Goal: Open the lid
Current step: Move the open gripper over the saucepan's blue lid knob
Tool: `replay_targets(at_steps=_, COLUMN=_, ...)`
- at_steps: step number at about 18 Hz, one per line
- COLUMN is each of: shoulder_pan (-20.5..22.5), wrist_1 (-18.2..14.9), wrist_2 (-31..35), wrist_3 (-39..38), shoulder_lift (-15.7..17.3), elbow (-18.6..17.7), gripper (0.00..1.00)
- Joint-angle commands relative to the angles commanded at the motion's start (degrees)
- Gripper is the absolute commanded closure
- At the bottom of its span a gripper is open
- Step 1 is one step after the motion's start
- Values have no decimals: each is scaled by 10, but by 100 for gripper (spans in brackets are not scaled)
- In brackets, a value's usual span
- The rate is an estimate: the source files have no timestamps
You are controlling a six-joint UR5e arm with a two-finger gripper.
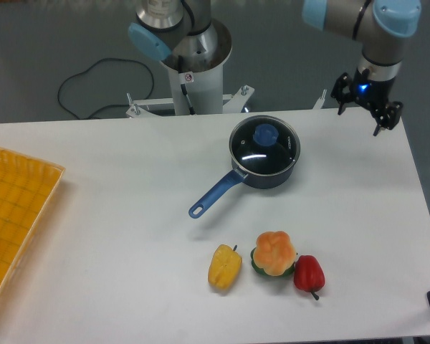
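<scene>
A yellow tray sits at the table's left edge, partly cut off by the frame. A broad bare stretch of white tabletop runs from it to the pan, whose blue handle points down-left toward the middle of the table. The lid rests closed on the pan, its blue knob at the centre, near the table's far edge. In front, well apart from the pan, three vegetables lie in a row: a yellow pepper, an orange one, and a red one touching it. The gripper hangs above the far right corner, well right of the lid, fingers spread and holding nothing. Bare tabletop lies between pan and right edge.
</scene>
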Motion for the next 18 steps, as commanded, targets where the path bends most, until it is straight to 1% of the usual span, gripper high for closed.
replay_targets(at_steps=3, shoulder_pan=-5, wrist_1=1, wrist_2=-5, wrist_3=0, shoulder_lift=18, elbow=-20, gripper=0)
replay_targets(at_steps=6, shoulder_pan=-6, wrist_1=4, wrist_2=-31, wrist_3=1, shoulder_lift=30, elbow=-47, gripper=0)
replay_targets(at_steps=12, shoulder_pan=3, wrist_1=4, wrist_2=-33, wrist_3=6, shoulder_lift=72, elbow=-103, gripper=0)
replay_targets(at_steps=14, shoulder_pan=3, wrist_1=4, wrist_2=-33, wrist_3=18, shoulder_lift=79, elbow=-109, gripper=0)
replay_targets(at_steps=16, shoulder_pan=-3, wrist_1=4, wrist_2=-34, wrist_3=53, shoulder_lift=85, elbow=-116, gripper=1)
replay_targets(at_steps=18, shoulder_pan=-6, wrist_1=3, wrist_2=-33, wrist_3=64, shoulder_lift=97, elbow=-118, gripper=1)
